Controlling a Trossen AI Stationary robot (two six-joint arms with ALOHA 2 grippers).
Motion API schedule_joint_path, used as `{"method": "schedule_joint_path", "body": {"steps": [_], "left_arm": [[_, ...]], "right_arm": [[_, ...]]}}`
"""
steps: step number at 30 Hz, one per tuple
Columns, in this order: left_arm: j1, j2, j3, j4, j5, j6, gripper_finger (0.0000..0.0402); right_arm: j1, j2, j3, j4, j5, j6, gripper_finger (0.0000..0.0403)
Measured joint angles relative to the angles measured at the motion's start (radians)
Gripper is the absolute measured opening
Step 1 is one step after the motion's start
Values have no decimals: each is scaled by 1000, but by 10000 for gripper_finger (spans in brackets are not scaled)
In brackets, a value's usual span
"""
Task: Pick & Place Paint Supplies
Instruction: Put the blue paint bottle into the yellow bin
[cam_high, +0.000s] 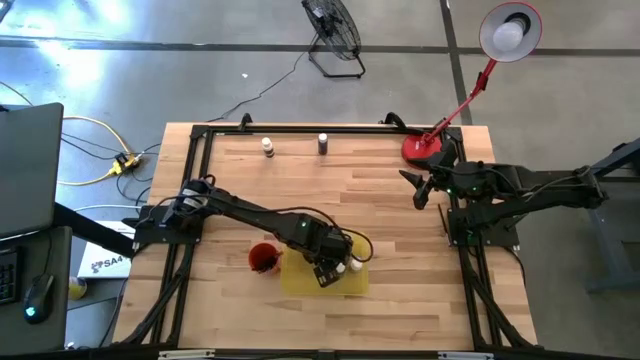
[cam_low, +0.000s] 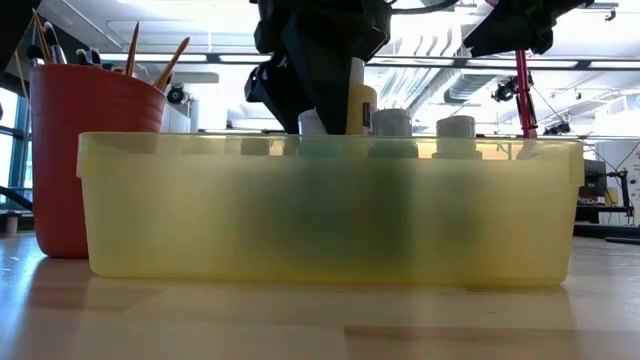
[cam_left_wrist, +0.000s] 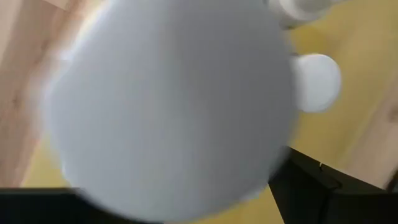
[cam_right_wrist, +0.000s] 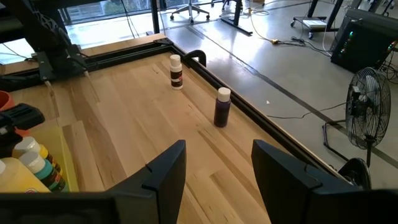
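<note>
My left gripper hangs over the flat yellow tray near the table's front and is shut on a paint bottle with a yellowish body. Its white cap fills the left wrist view. Other pale-capped bottles stand in the tray. Left of the tray stands the red cup with paintbrushes sticking out. Two more bottles stand upright near the table's far edge. At the table's right side my right gripper waits open, touching nothing. My left gripper comes at the bottle from above, pointing steeply down. The cap hides the place of contact; only a dark finger shows beside it. The bottle stays upright inside the tray; its lower part is behind the tray wall, so I cannot tell whether it rests on the floor.
A red lamp base stands at the far right corner, close to the right arm. A black frame runs round the table's edges. Bare wood lies between the tray and the two far bottles.
</note>
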Motion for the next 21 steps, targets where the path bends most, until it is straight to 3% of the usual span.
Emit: {"method": "schedule_joint_path", "body": {"steps": [7, 16, 21], "left_arm": [[-1, 0, 0, 45, 49, 0, 228], [-1, 0, 0, 168, 44, -1, 228], [0, 0, 0, 142, 18, 0, 228]], "right_arm": [[0, 0, 0, 0, 0, -2, 174], [0, 0, 0, -1, 0, -3, 174], [0, 0, 0, -1, 0, -3, 174]]}}
